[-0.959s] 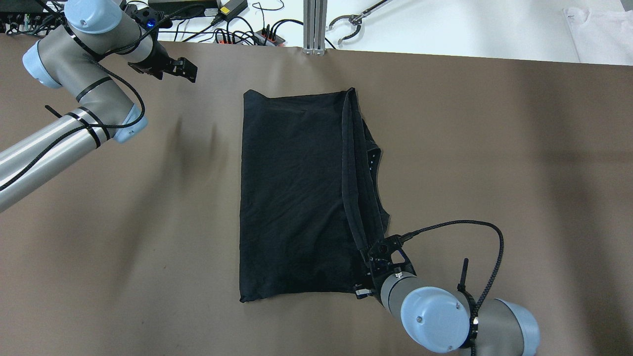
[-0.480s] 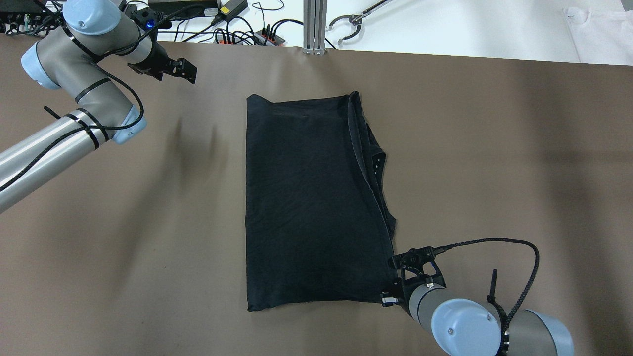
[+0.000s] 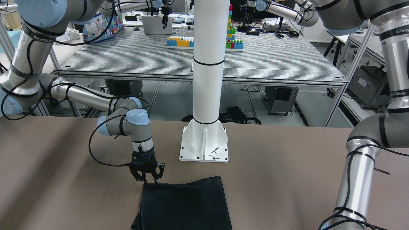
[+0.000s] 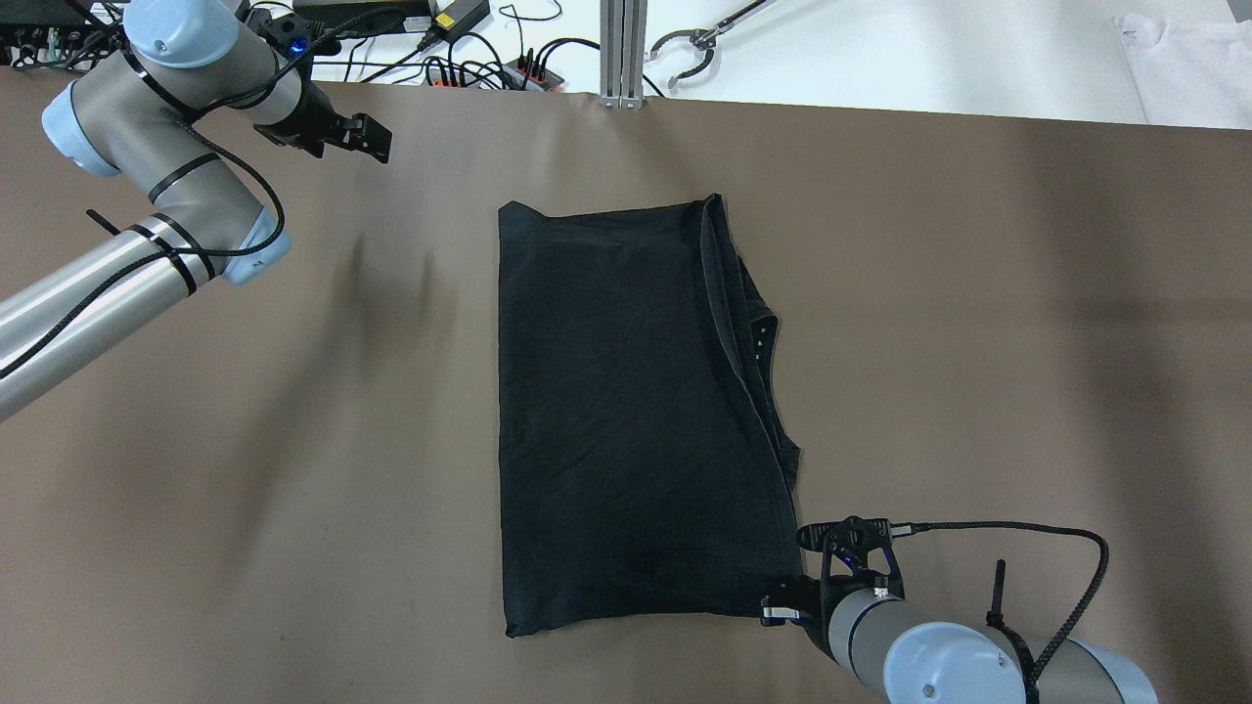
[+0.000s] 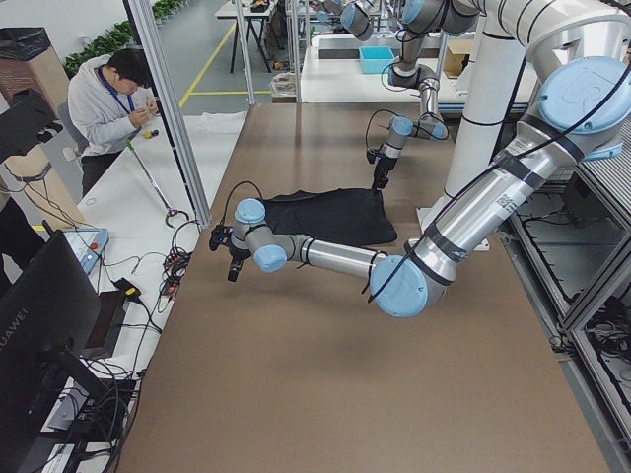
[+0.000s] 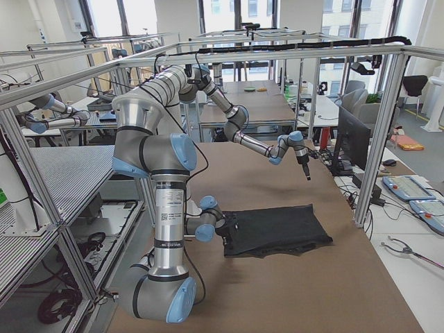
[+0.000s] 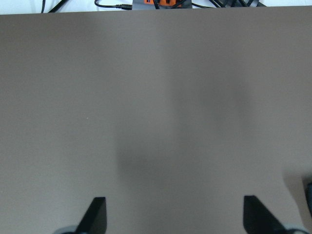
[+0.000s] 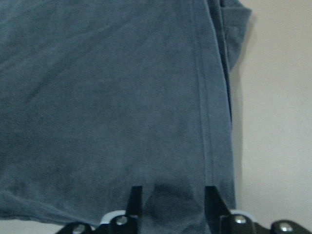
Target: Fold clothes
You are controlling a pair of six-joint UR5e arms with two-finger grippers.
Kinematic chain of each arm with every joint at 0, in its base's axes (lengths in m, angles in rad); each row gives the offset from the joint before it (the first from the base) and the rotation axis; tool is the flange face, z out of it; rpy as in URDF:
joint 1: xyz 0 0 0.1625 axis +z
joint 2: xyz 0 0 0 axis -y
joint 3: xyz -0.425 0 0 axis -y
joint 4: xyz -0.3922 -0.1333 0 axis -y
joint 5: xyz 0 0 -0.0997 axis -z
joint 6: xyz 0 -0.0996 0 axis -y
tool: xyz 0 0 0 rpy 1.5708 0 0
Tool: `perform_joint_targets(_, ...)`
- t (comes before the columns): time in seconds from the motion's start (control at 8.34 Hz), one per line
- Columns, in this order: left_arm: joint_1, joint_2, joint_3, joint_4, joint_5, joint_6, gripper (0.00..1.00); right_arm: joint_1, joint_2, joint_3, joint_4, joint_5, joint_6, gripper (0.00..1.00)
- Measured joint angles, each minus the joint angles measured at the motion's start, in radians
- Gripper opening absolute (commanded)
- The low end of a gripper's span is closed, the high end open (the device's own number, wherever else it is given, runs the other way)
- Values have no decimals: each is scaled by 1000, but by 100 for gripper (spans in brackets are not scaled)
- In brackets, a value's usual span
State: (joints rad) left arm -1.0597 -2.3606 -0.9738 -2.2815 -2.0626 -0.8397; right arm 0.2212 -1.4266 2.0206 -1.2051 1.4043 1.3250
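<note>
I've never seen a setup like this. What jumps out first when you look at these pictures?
A black cloth lies folded in a rectangle in the middle of the brown table. The right gripper is letting go of its corner nearest the robot, fingers opening at the hemmed edge. The left gripper hangs open over bare table at the far corner, and a tall white pole rises behind the cloth.

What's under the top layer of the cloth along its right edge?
More folds of the same cloth poke out there, lying on the table. The right gripper is letting go of the near corner. Anything deeper under is covered.
</note>
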Motion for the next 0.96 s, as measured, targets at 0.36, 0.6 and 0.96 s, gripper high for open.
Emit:
perform_joint_targets(0.36, 12, 5, -10, -1, 3, -34, 100, 85, 114, -39, -81, 3, -81, 94)
perform_joint_targets(0.6, 13, 7, -11, -1, 3, -36, 100, 168, 274, -130, -218, 11, -161, 94)
perform_joint_targets(0.96, 15, 7, -11, -1, 3, -36, 100, 317, 512, -422, -282, 82, -312, 94)
